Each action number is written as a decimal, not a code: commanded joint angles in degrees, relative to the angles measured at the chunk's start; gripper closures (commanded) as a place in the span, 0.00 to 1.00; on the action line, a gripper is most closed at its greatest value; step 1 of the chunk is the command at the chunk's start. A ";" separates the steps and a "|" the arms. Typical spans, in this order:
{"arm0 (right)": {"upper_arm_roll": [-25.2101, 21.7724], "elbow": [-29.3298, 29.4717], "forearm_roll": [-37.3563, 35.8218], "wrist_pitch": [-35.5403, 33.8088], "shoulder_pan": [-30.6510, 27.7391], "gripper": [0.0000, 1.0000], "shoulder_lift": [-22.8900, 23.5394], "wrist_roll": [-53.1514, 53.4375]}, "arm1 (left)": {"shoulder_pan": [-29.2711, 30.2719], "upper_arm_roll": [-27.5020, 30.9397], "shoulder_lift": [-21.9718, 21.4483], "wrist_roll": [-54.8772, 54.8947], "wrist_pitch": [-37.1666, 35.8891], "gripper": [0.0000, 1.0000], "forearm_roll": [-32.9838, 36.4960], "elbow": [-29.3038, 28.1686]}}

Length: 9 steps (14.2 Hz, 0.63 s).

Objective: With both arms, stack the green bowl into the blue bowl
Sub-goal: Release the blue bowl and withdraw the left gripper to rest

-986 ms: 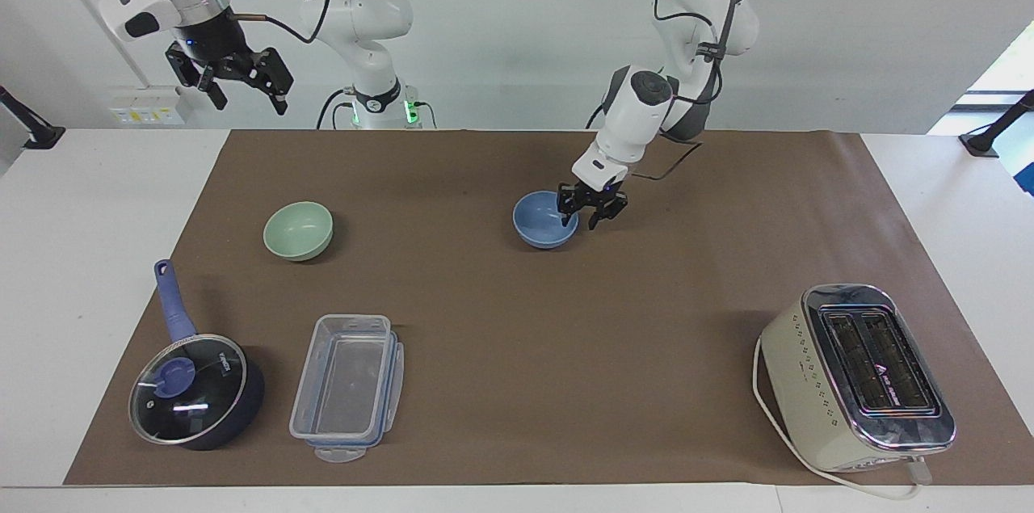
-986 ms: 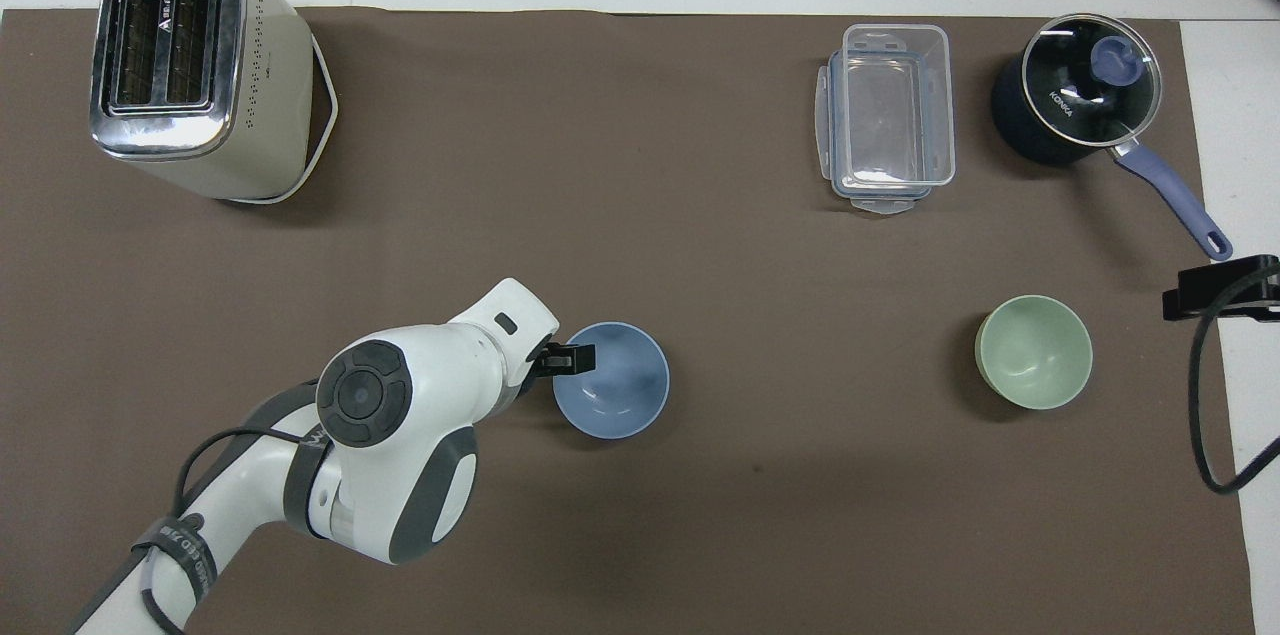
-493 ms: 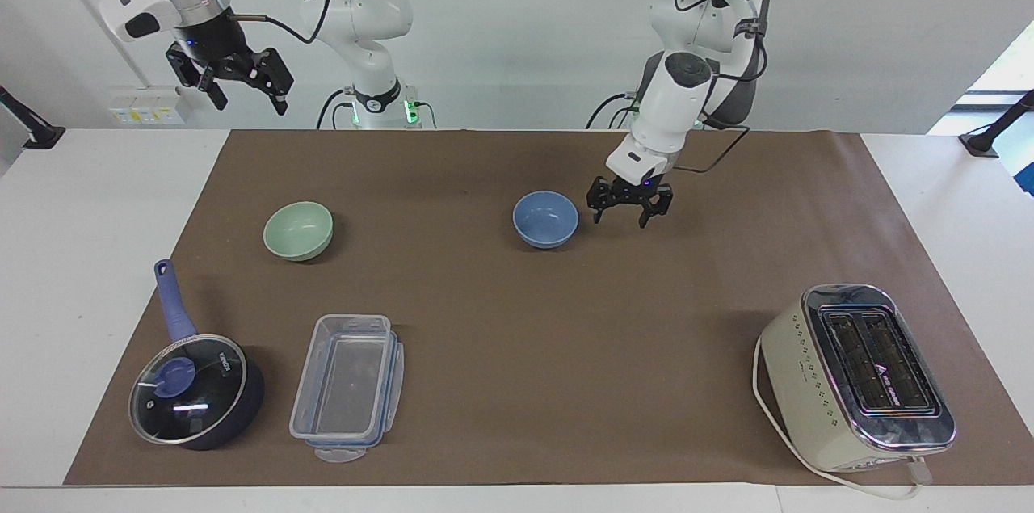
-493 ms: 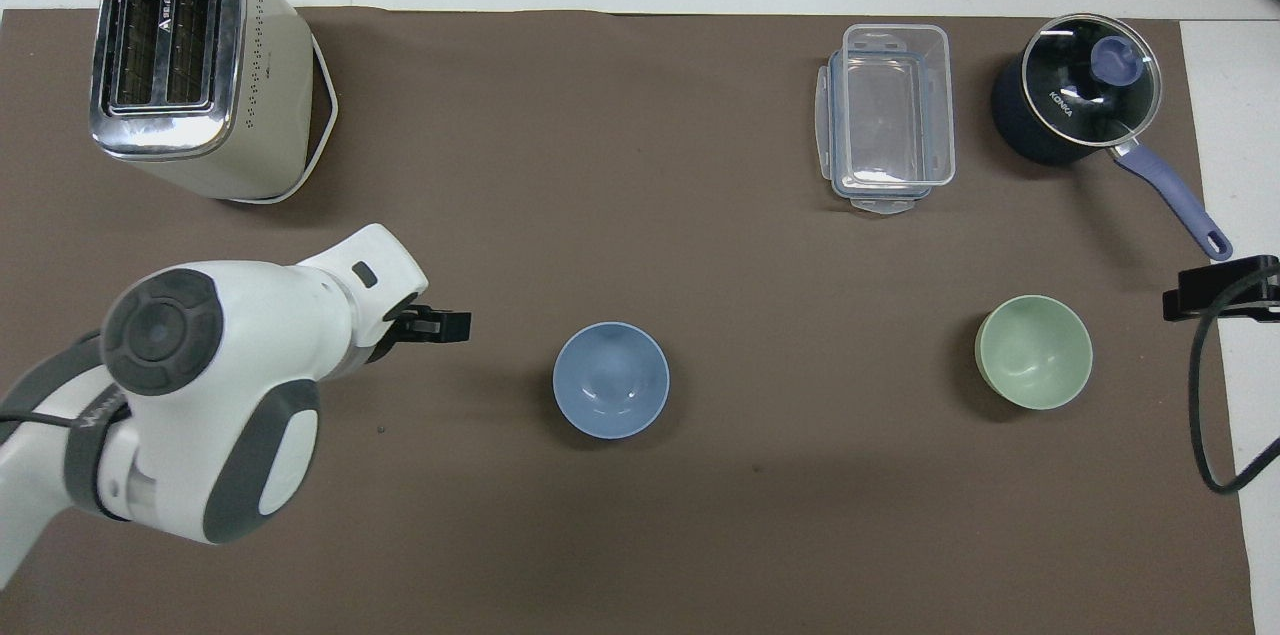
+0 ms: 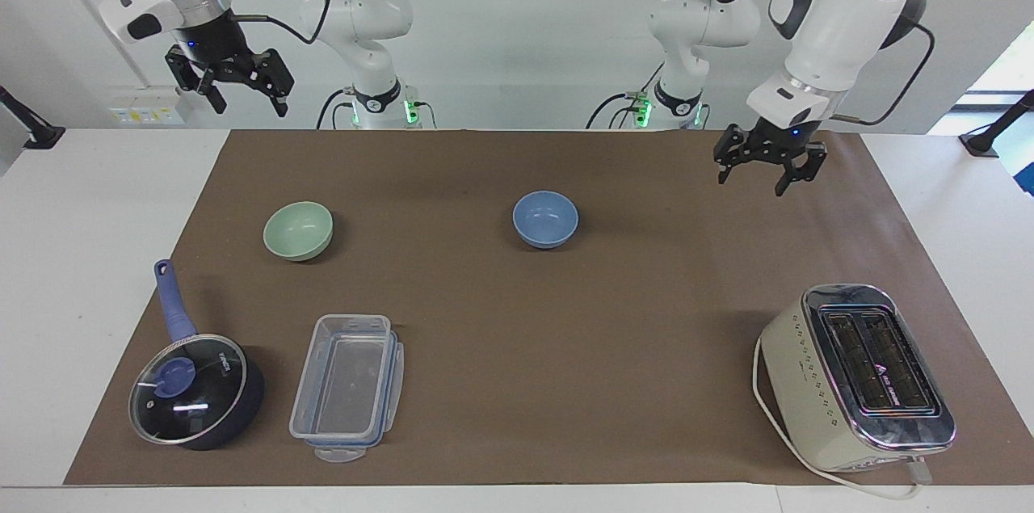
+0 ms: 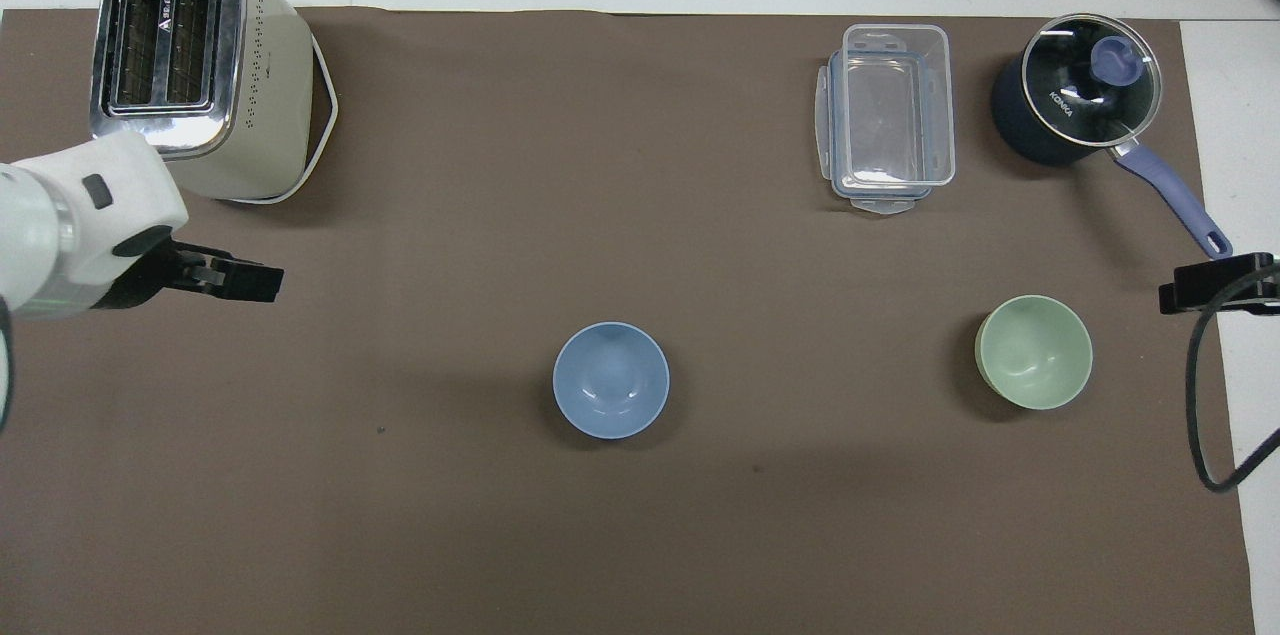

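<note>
Green bowl (image 5: 298, 230) sits below right hand (image 5: 237, 90), blue bowl (image 5: 545, 219) well apart from left hand (image 5: 762, 169); both hands spread, empty, raised.

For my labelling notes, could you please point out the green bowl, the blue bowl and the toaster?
green bowl (image 5: 298, 229): facing view, inside of the bowl.
blue bowl (image 5: 545, 217): facing view, inside of the bowl.
toaster (image 5: 868, 363): facing view, slotted top.
</note>
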 commanded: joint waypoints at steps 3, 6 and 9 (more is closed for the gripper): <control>-0.02 -9.52 -0.31 10.86 -4.48 0.00 0.99 -6.71 | 5.34 -0.67 6.37 5.19 -13.92 0.00 1.98 18.20; -0.02 -14.00 -0.31 16.57 -7.13 0.00 4.59 -12.06 | 6.31 -0.23 9.73 5.19 -17.81 0.00 1.54 23.85; -0.02 -20.49 -0.31 25.60 -9.24 0.00 6.97 -16.11 | 6.40 -0.58 8.77 5.19 -17.37 0.00 1.36 22.98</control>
